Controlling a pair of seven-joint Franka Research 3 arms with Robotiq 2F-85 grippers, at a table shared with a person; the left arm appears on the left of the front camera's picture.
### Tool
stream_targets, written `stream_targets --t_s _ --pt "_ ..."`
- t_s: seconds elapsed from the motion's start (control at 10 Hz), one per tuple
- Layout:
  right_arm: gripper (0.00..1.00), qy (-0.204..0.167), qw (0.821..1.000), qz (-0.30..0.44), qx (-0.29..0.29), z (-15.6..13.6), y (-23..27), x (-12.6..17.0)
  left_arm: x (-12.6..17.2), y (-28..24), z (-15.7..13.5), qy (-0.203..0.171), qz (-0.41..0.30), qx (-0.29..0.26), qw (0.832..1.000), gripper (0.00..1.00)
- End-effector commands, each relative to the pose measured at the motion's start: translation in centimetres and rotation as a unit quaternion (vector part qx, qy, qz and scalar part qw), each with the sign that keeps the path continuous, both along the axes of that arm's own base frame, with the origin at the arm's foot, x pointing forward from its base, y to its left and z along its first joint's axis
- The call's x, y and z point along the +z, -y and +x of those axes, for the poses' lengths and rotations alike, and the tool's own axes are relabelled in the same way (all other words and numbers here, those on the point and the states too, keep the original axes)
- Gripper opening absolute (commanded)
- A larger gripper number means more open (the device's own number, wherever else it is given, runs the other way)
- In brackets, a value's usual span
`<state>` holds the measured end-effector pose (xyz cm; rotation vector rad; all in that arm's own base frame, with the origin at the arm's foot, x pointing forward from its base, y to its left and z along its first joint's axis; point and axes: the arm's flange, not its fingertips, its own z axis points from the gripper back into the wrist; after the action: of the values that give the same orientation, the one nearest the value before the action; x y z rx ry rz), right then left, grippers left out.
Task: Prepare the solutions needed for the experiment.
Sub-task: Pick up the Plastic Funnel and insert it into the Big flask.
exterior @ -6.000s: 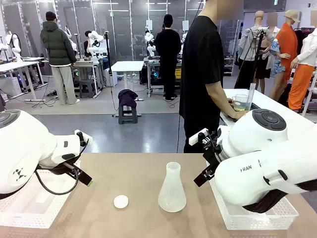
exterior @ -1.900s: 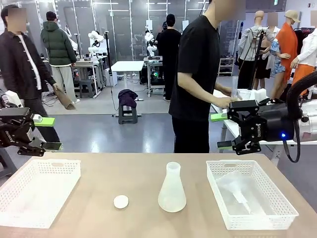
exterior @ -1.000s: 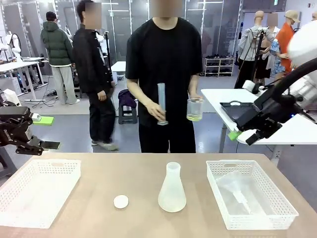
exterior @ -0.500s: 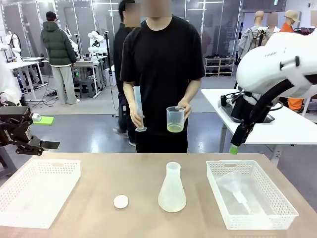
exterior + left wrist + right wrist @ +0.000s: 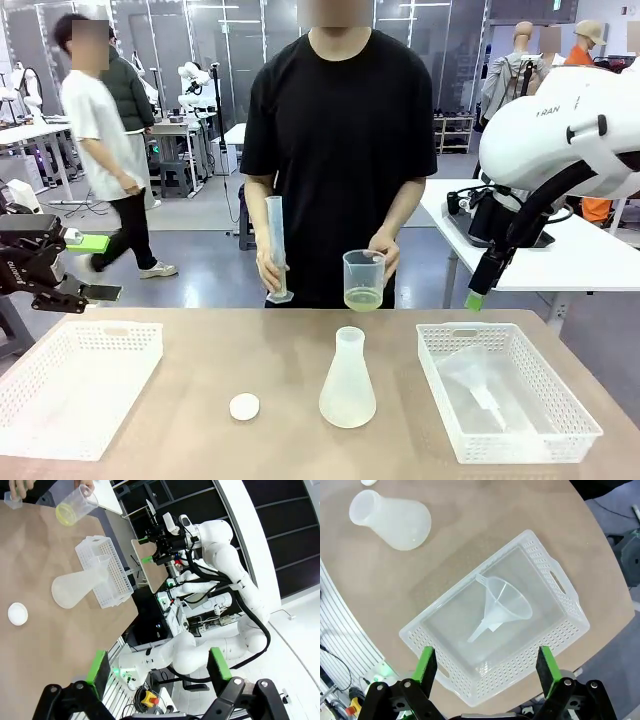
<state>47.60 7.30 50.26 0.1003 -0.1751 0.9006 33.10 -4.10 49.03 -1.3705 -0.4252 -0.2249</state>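
The person is standing at the far edge of the worktop [image 5: 300,345], holding a beaker [image 5: 363,270] in one hand [image 5: 386,252] and a tall measuring cylinder [image 5: 276,240] upright in the other hand [image 5: 267,272]. The yellow-green liquid [image 5: 363,298] is lying as a shallow layer in the bottom of that beaker, which is hanging in the air above the worktop's far edge, beyond the flask [image 5: 347,388]. The frosted flask is standing upright in the middle of the worktop, with a small white cap [image 5: 244,406] lying near it toward the robot's left. A white basket is sitting at each end: the left basket [image 5: 110,328] and the right basket [image 5: 520,440], where a clear funnel [image 5: 502,605] is lying on its side. The left fingers [image 5: 112,267] are hanging spread wide and empty off the worktop's left end. The right fingers [image 5: 474,300] are pointing downward, high over the right basket, likewise parted and gripping nothing.
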Motion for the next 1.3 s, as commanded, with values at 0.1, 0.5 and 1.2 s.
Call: stream_targets --t_s 0.1,0.5,1.2 --pt "1.0 0.023 0.992 -0.004 0.122 0.5 -0.1 -0.6 0.3 0.2 0.2 0.008 -0.012 -0.001 1.0 1.0" --pt "1.0 0.036 0.955 -0.13 0.265 2.2 0.0 -2.7 0.3 0.2 0.2 0.008 -0.012 -0.001 1.0 1.0" --pt "1.0 0.018 0.956 -0.126 0.263 1.9 -0.3 -3.4 0.3 0.2 0.2 0.008 -0.012 -0.001 1.0 1.0"
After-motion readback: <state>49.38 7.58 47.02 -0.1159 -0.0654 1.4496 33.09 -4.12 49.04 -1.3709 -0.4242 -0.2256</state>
